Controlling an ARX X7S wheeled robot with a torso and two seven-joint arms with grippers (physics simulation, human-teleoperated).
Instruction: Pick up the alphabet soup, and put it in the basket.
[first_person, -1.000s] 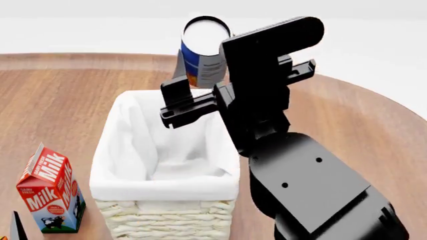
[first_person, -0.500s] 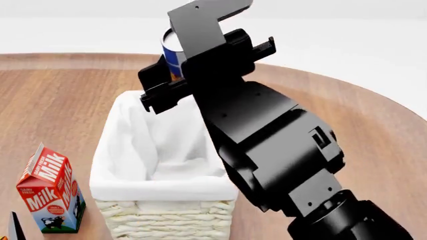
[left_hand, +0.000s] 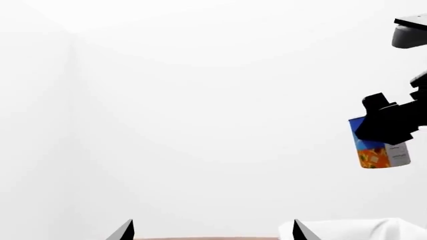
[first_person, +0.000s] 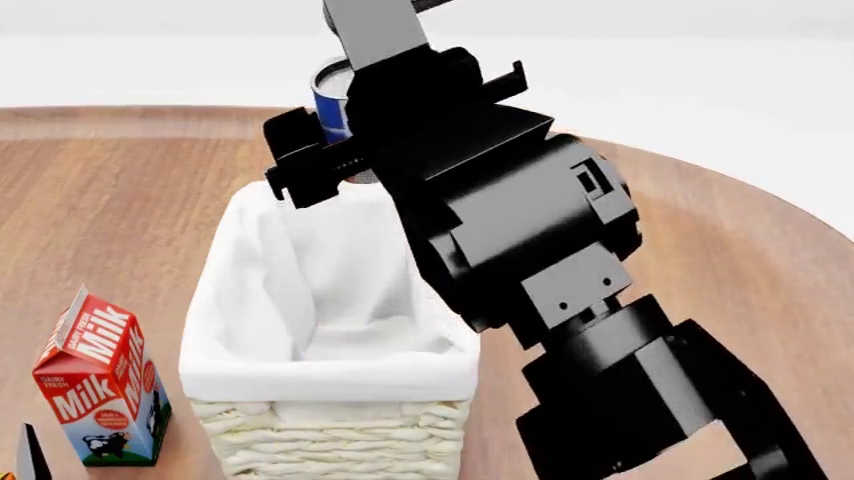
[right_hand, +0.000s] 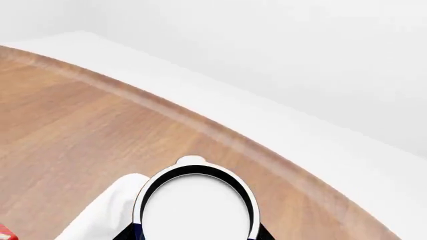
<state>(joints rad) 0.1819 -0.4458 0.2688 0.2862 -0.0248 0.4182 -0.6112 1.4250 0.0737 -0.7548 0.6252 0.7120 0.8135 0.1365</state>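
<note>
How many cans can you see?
1. The alphabet soup is held in the right gripper jaws, in the air over the far end of the basket. The big arm hides part of the table, so another could be behind it.

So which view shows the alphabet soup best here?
The left wrist view: the alphabet soup shows side-on, label visible. The right wrist view shows only its pale top; the head view only a sliver behind the arm.
</note>
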